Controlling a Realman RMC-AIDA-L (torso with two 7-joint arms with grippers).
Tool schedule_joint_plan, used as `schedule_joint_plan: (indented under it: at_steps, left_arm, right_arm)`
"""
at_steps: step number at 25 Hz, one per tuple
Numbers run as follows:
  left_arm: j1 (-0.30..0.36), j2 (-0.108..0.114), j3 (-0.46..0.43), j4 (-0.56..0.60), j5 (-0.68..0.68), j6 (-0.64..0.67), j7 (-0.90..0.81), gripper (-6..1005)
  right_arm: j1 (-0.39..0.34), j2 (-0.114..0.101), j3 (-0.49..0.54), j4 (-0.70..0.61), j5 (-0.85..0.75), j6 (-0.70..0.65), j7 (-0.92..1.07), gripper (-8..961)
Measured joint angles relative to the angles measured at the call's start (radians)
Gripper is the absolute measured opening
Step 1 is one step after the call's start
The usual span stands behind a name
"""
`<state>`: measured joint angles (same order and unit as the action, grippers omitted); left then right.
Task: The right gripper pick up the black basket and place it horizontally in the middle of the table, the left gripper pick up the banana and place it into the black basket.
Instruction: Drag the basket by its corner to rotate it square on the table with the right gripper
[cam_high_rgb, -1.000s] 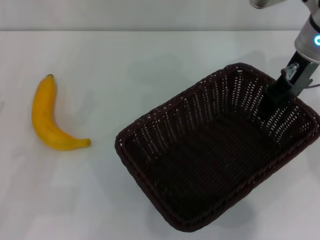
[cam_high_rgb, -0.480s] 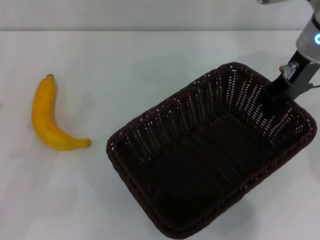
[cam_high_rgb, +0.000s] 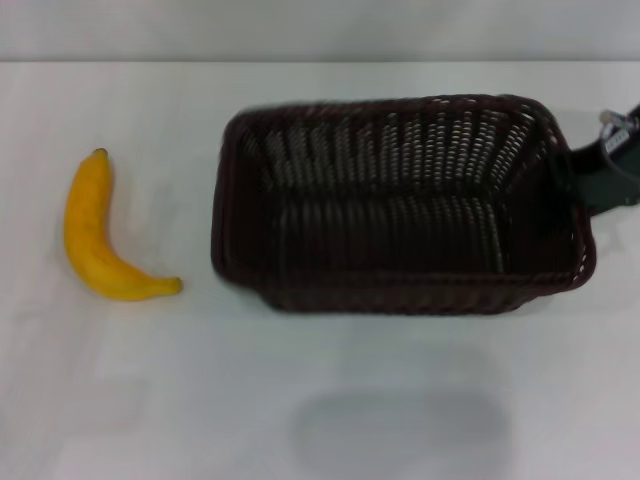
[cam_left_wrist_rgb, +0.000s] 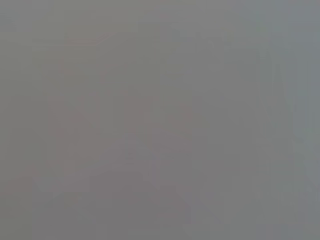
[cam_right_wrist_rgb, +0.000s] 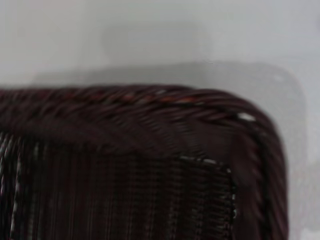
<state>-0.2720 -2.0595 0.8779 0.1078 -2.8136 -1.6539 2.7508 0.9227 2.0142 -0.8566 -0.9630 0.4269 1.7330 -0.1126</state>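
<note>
At the left of the head view the banana (cam_high_rgb: 97, 232) lies on the white table (cam_high_rgb: 130, 400), its dark stem tip pointing away from the robot and its body curving round so the other end points toward the basket. It is well apart from both grippers, and nothing touches it.

To its right, near the middle of the table, hangs the black basket (cam_high_rgb: 400, 205), its long side running left to right across the view. It appears lifted off the surface: a soft grey shadow sits on the table nearer the robot, separate from the basket itself. The open top tips toward the camera, so the slatted far wall and dark floor show through the braided rim.

At the basket's right short end the right gripper (cam_high_rgb: 604, 172) meets the rim (only a dark block of it shows at the picture's edge). It seems to be clamped on that rim, since the basket hangs there with no other support, though the fingers themselves are hidden.

The right wrist view shows one rounded corner of the black basket (cam_right_wrist_rgb: 150, 150) close up, braided rim over woven wall, with the white table (cam_right_wrist_rgb: 150, 35) beyond.

The left wrist view shows only plain grey; the left gripper is out of sight, so its grip cannot be told.
</note>
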Motion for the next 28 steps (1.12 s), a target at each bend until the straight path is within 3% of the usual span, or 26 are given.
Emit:
schedule_joint_plan:
  at_steps: [8,13,19,23,28]
  left_arm:
    - [-0.058,0.005,-0.002,0.002,-0.015,0.089,0.000,861]
    - [-0.081,0.006,-0.002,0.007,-0.015,0.107,0.003,861]
    - [-0.075,-0.002,-0.002,0.031,-0.015,0.107,0.007,861]
    - [-0.075,-0.002,-0.008,0.032,-0.017,0.109,0.007,861]
    - [-0.076,-0.004,-0.010,0.032,-0.017,0.109,0.008,860]
  right_arm:
    - [-0.033,-0.004,-0.093,-0.006,0.005,-0.008,0.026,133]
    - [-0.006,-0.037,-0.159,0.004,0.008,0.005,-0.014,133]
    - [0.015,-0.060,-0.178,0.006,0.024,0.015,-0.048,132]
    - [0.028,-0.062,-0.260,0.024,0.075,0.016,-0.067,131]
    - [0.027,-0.045,-0.284,0.025,0.079,0.017,-0.080,130]
